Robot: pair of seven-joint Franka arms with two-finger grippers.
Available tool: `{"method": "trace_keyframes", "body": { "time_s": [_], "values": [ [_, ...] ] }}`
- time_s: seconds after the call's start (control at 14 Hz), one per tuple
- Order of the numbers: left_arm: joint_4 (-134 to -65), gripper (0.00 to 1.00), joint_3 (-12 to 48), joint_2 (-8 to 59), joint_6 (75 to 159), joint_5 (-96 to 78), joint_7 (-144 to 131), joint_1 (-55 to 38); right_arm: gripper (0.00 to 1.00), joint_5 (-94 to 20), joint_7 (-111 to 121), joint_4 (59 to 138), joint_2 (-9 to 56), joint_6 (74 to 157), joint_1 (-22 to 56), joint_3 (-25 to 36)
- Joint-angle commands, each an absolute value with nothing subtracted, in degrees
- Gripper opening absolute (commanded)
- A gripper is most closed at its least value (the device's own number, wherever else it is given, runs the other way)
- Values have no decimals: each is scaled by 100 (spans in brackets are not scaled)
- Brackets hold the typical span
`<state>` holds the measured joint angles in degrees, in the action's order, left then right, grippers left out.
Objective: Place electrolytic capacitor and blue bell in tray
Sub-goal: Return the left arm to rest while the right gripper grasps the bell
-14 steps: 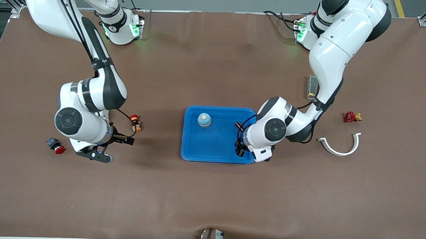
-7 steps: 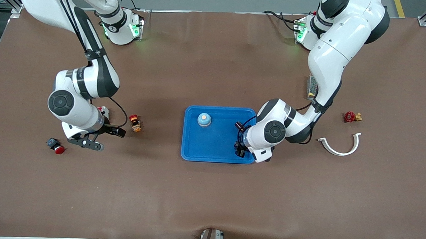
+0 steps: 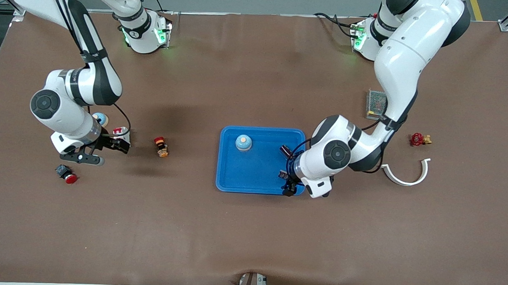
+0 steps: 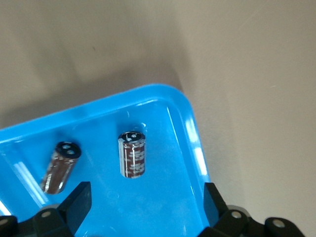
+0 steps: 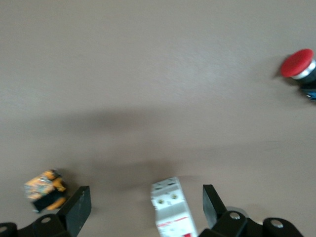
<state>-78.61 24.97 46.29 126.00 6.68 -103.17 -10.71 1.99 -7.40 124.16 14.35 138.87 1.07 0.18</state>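
The left gripper (image 4: pixel 143 197) hangs spread and empty over the tray's (image 3: pixel 231 182) corner, an electrolytic capacitor (image 4: pixel 132 154) lying in the tray just below it; the blue bell (image 3: pixel 243 142) stands in the tray farther off; the right gripper (image 5: pixel 143 202), also spread, hovers above a white breaker (image 5: pixel 171 207).

Two glossy white arms with black joint bands and round grey caps; black cables trail along them; bases glow green.
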Motion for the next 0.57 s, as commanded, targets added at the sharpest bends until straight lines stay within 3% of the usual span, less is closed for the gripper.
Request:
{"method": "trace_keyframes", "body": {
  "time_s": [0.0, 0.5],
  "values": [
    [-7963, 100, 2470, 4106, 12130, 1053, -10240, -1003, 100, 281, -388, 12945, 1090, 14141, -289, -114],
    [-7980, 100, 2470, 2981, 10804, 1081, -8266, -643, 100, 202, 903, 14035, 1046, 15537, -1273, -141]
  ]
}}
